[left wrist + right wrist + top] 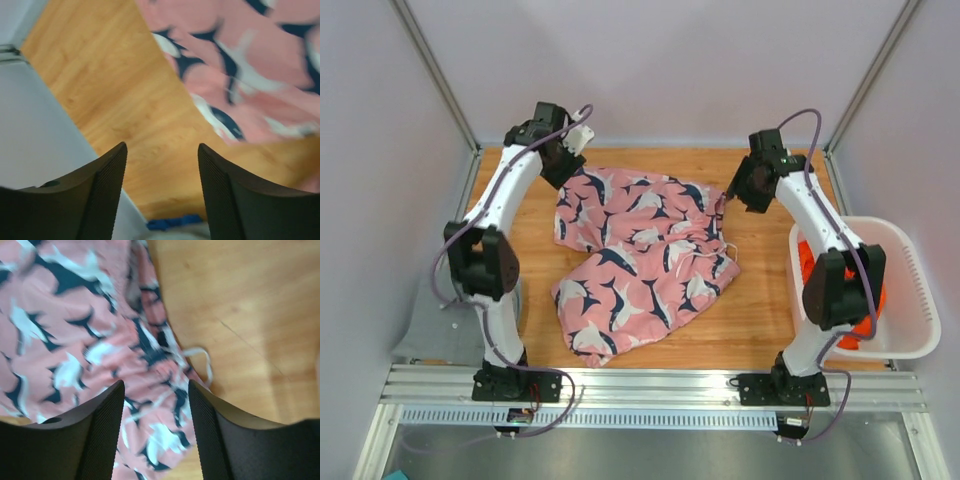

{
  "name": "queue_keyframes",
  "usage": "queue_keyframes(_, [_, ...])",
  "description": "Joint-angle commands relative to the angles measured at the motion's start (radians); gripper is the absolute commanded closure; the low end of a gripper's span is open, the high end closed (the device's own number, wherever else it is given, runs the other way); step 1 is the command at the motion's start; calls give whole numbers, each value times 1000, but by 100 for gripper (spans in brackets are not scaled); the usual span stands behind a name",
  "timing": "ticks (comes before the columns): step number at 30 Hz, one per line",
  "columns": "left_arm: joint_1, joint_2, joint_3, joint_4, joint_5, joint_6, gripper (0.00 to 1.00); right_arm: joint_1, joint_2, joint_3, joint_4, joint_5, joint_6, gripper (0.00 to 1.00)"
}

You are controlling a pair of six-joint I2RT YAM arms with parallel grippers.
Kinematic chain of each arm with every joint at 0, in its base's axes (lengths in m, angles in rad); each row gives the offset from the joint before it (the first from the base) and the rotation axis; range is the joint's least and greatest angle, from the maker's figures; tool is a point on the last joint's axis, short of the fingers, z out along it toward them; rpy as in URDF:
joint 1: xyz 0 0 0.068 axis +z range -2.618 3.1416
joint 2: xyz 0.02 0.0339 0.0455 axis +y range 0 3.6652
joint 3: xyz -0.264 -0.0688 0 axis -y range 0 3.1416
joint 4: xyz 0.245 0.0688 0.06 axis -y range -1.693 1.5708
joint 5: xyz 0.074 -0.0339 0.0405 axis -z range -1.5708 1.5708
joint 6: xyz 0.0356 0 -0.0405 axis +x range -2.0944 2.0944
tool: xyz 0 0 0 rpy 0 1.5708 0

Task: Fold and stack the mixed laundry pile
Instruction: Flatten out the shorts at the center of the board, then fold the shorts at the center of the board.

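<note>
Jaws of the left gripper [162, 147] and right gripper [156, 385] gape empty by the far corners of the pink patterned garment [640, 255] spread mid-table, and only the overhead view shows the orange garment [804, 265] in the right-hand basket [912, 292].

No writing, label, brand, number or sign is legible in any view.

Pink cloth garment with dark-and-white shark pattern [640, 255]: soft, matt, creased.
Light-brown wooden worktop [760, 320]: smooth, grain seen, faint sheen.
White plastic basket [910, 290]: smooth.
Left pincer [161, 147], fingers [107, 190]: black, matt, finely ribbed.
</note>
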Motion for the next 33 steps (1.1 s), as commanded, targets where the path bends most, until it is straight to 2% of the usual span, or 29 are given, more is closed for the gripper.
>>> queue_keyframes(1, [-74,-363,-236,-92,369,-73,36,20,-202,-201,-61,88,-39,45])
queue_keyframes(2, [-100,-460,-364,-119,403,-58,38,23,-233,-245,-70,105,-33,46])
queue_keyframes(3, [-131,-499,-420,-144,435,-41,38,34,-291,-297,-72,108,-16,47])
queue_keyframes(4, [-216,-532,-474,-167,465,-27,38,40,-316,-383,-71,105,-7,47])
queue_keyframes(6, [-309,-604,-618,-214,459,-18,36,66,-359,-475,-46,82,32,46])
queue_keyframes(10, [-580,-684,-839,-206,414,-26,30,83,-400,-685,50,20,117,43])
queue_keyframes(13, [-682,-705,-955,-184,371,-30,24,89,-371,-756,150,-11,165,43])
queue_keyframes(20, [-794,-646,-1052,-80,341,-81,16,89,-281,-815,365,-13,231,44])
queue_keyframes(23, [-834,-612,-1109,-12,272,-98,16,91,-296,-818,384,-37,250,46])
queue_keyframes(28, [-848,-551,-1129,52,232,-110,17,91,-379,-861,374,37,273,46])
queue_keyframes(33, [-848,-475,-1111,69,235,-128,18,89,-342,-861,434,38,293,45])
